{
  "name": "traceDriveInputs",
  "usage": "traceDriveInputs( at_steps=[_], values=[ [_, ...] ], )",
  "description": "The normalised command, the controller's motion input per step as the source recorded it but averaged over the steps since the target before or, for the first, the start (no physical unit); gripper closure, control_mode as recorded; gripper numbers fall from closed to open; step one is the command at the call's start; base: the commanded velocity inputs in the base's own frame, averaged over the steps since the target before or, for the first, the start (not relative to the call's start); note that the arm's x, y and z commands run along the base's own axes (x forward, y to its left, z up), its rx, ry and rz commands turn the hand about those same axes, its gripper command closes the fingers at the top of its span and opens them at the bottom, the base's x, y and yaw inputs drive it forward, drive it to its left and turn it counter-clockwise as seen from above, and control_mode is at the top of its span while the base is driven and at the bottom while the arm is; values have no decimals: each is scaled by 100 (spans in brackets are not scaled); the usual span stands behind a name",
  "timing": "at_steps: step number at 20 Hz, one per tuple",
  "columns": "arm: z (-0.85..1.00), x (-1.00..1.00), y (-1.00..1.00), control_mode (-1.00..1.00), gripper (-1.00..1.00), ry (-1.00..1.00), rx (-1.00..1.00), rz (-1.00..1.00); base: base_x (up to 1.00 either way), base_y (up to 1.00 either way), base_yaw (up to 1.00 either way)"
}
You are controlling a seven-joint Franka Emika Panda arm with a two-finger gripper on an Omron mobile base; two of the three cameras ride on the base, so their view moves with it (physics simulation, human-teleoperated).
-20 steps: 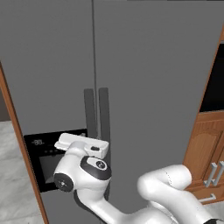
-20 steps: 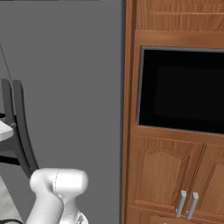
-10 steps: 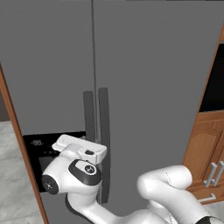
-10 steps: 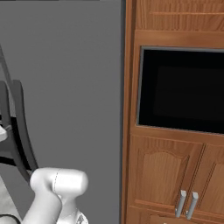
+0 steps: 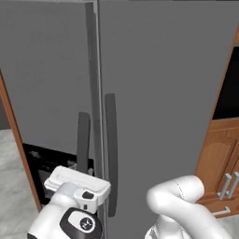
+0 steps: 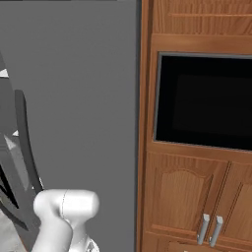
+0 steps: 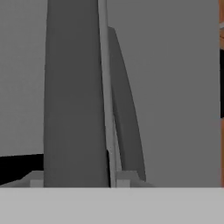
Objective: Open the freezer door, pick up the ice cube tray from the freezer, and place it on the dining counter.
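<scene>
Grey fridge fronts and warm wooden cabinetry make up this rendered kitchen. At the fridge, the pincer (image 7: 76, 181) sits low against the long dark curved vertical handle (image 5: 83, 142) of the tall matte grey freezer door (image 5: 46, 84); in the hand view that handle rises as a broad dark bar between the two fingertips (image 7: 36, 181), one tip on each side of it. The pincer looks pinched around the handle, though actual contact is hard to confirm at this closeness. The white hand body lies across the handle's lower part and in front of the black water-dispenser panel (image 5: 39, 161).

Right of the freezer door's handle, across the narrow centre seam, hangs a second dark curved handle (image 5: 110, 154) on the plain grey door (image 5: 163, 84). The freezer door's edge appears to stand slightly proud of the plain door along the seam. Further right of the plain door stands a wooden cabinet column (image 6: 197, 197) holding a black built-in oven window (image 6: 204, 101), with two small metal pulls (image 6: 209, 229) on the cabinet doors beneath it.
</scene>
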Motion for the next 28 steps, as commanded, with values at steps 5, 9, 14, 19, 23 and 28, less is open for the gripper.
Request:
traceDriveInputs(
  at_steps=[5, 9, 14, 19, 23, 28],
  values=[
    [0, -93, 27, -100, 100, -7, -7, 0, 0, 0, 0],
    [0, -58, 40, -100, 100, -4, -7, 0, 0, 0, 0],
    [0, -38, 43, -100, 100, -1, -6, 6, 0, 0, 0],
    [0, -17, 42, -100, -100, 0, -3, 7, 0, 0, 0],
    [0, -3, 13, -100, -100, 0, 0, 3, 0, 0, 0],
    [0, -2, 1, -100, -100, 0, 0, 0, 0, 0, 0]
  ],
)
